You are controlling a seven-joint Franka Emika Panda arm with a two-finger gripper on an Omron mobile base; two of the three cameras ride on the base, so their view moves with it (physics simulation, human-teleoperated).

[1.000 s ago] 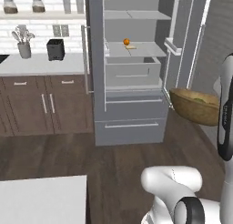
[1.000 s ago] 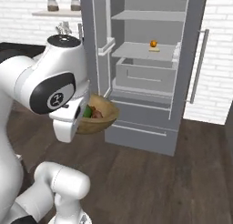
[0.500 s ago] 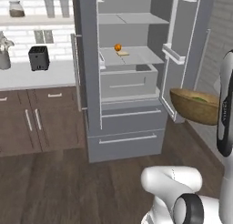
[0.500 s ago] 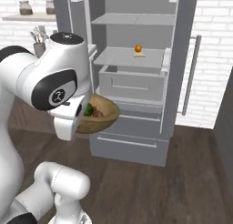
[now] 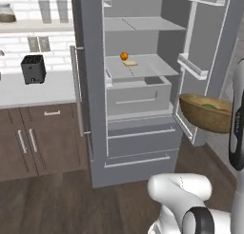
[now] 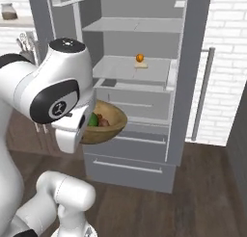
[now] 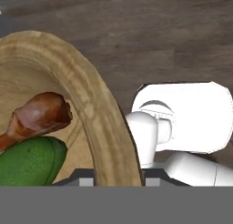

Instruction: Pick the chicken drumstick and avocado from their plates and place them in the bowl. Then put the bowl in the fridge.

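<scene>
I find the bowl [image 6: 102, 125] carried clear of any support, level and upright, in front of the open fridge [image 5: 93, 109]. In the hand view the bowl's rim [image 7: 98, 114] runs straight down between the jaws, which I judge clenched on that rim; the finger tips themselves are hidden behind the wood, so I take the grip from the bowl hanging in mid-air with nothing under it. A rim grip of this kind leaves the bowl hanging to one side of the hand, hence, in my judgement, the care to keep it level.

The chicken drumstick [image 7: 38, 118] and the avocado [image 7: 29, 161] both lie inside the bowl, touching one another, the meat above the fruit as the hand camera sees it. The loading part of the task therefore reads as complete.

The fridge door [image 5: 209, 62] stands swung wide. One shelf [image 6: 132, 70] carries a small orange fruit [image 6: 139, 58] and a pale slab [image 6: 141, 65] beside it, with bare space to one side. The bowl sits lower than that shelf and still outside the cabinet. Remaining step, as I assess it: raise and advance the bowl onto a shelf.
</scene>
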